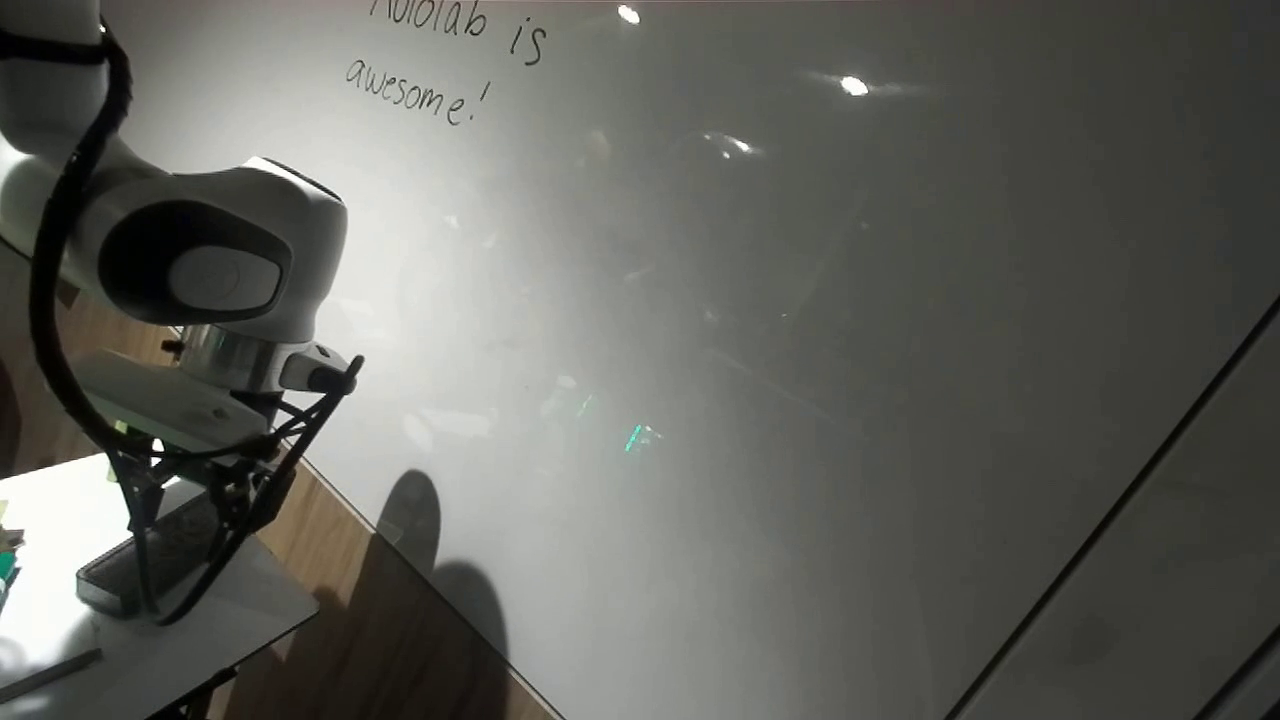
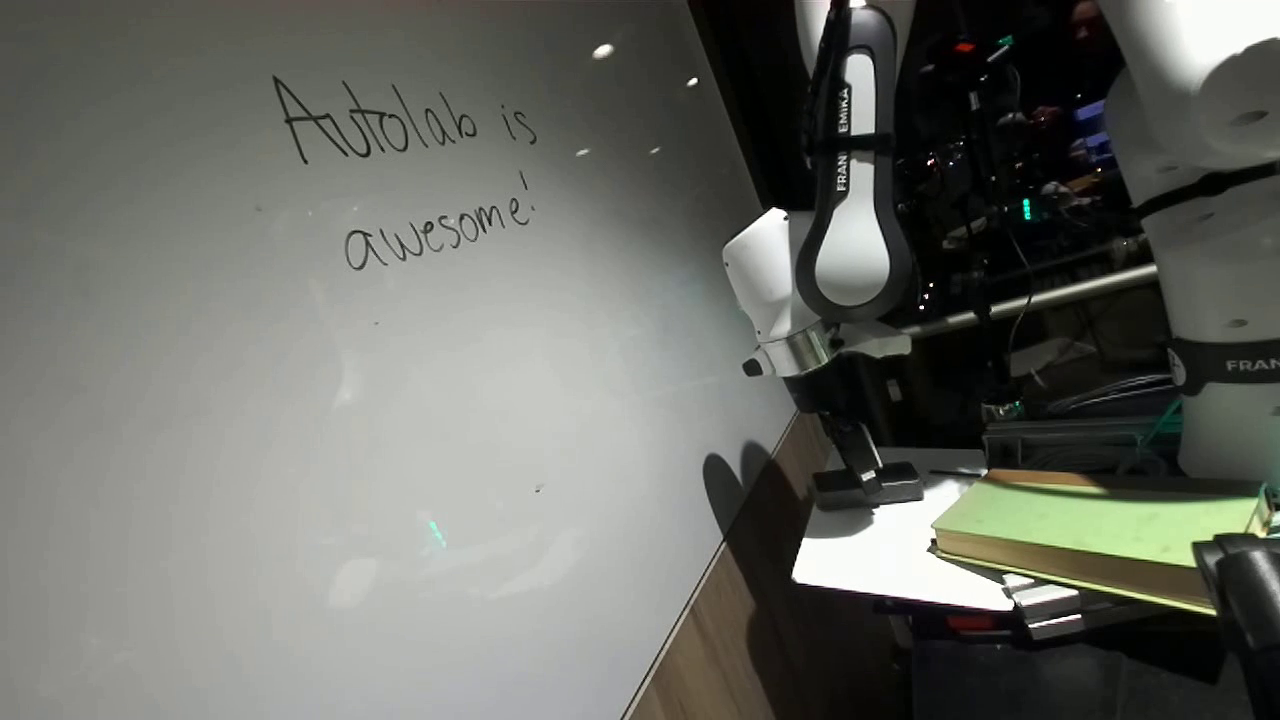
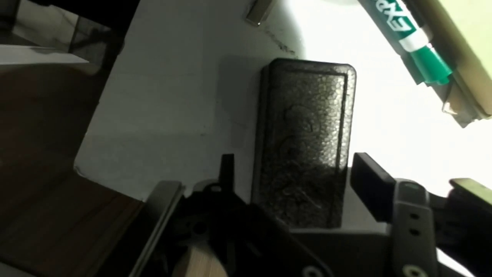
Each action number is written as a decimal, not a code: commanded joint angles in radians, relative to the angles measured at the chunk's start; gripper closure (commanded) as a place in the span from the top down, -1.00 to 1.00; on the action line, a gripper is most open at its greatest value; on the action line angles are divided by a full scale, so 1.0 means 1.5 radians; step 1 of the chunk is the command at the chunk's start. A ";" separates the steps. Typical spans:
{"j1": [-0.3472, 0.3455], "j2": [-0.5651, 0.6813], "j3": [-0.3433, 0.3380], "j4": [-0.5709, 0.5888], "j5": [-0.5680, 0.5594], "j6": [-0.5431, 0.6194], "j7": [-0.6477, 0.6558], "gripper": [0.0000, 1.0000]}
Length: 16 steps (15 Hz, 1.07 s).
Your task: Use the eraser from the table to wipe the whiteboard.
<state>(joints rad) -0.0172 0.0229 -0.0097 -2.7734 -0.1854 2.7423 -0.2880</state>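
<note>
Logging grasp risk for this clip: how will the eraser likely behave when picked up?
The eraser seems unlikely to roll, lying flat and oblong on the table. Its straight edges suggest a fairly stiff body; its pebbled top is probably not very slippery.

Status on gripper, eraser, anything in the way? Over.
Gripper open astride eraser, visible gap one side. Eraser flat on table. Green marker off to the side, apparently not blocking.

wood panelling (image 1: 400,650): brown, partly shadowed | pale rail (image 2: 1060,294): slanting | backdrop (image 2: 965,270): dark, green lights (image 2: 1027,209)
</note>
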 commanded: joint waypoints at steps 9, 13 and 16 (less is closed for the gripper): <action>0.045 -0.118 0.040 0.021 0.084 -0.025 0.041 -0.43; 0.071 -0.209 0.060 0.084 0.117 -0.045 0.133 -0.43; 0.061 -0.232 0.067 0.180 0.112 -0.058 0.206 -0.43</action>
<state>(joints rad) 0.0890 -0.2837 0.0795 -2.6185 -0.0280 2.7051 -0.0652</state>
